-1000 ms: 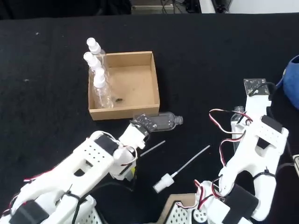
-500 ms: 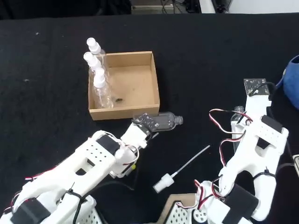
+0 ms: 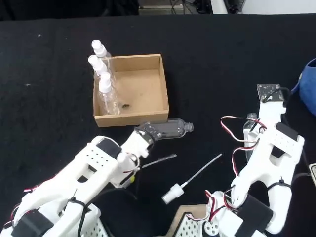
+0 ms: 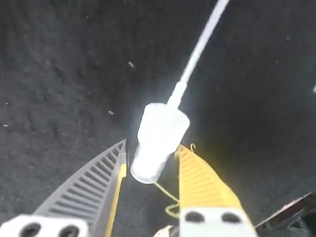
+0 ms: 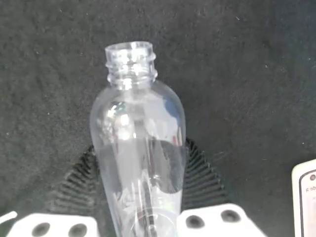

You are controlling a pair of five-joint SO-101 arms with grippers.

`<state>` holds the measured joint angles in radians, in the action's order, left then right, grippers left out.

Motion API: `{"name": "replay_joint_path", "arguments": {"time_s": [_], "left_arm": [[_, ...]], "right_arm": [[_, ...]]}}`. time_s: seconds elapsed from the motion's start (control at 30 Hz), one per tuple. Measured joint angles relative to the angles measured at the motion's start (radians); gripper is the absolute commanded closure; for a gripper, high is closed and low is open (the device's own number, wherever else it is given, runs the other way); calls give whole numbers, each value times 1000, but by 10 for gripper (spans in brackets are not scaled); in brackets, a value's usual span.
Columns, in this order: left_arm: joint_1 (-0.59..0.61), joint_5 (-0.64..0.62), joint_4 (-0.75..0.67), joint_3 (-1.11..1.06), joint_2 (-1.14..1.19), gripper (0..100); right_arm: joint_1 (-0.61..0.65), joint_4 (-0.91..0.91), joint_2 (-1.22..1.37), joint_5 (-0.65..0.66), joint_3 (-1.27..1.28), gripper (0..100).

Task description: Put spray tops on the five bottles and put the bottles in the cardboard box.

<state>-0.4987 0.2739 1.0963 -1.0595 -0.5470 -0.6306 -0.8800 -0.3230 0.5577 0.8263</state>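
Note:
A white spray top [image 4: 159, 138] sits between the fingers of my left gripper [image 4: 150, 155], which is shut on it. Its thin tube [image 3: 163, 159] sticks out to the right, in front of an uncapped clear bottle [image 3: 170, 129] lying on its side by the cardboard box [image 3: 163, 89]. Three capped bottles [image 3: 106, 86] stand along the box's left wall. My right gripper [image 5: 140, 175] is shut on another clear bottle [image 5: 136, 128], whose neck is open. It shows beside the right arm as bottle [image 3: 251, 127]. A second spray top [image 3: 174, 191] lies loose on the table.
The table is covered in black cloth. A blue object [image 3: 308, 84] lies at the right edge, behind the right arm. A white card [image 5: 303, 190] lies near the held bottle. The arm bases [image 3: 197, 222] stand along the front edge.
The left gripper closed on its spray top near the lying bottle, shifting only a little; the tube now points right. The right arm with its bottle has stayed still.

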Motion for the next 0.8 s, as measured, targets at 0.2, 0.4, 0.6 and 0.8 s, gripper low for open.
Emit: {"name": "replay_joint_path", "arguments": {"time_s": [0.2, 0.4, 0.6, 0.8], "left_arm": [[-46, -52, 68, 110, 0, 912], [-83, -54, 32, 135, 2, 845], [-83, -51, -104, 38, 3, 866], [-83, -89, -126, 14, 3, 867]], "right_arm": [[3, 0, 0, 0, 0, 986], [3, 0, 0, 0, 0, 986], [3, 0, 0, 0, 0, 986], [3, 0, 0, 0, 0, 987]]}}
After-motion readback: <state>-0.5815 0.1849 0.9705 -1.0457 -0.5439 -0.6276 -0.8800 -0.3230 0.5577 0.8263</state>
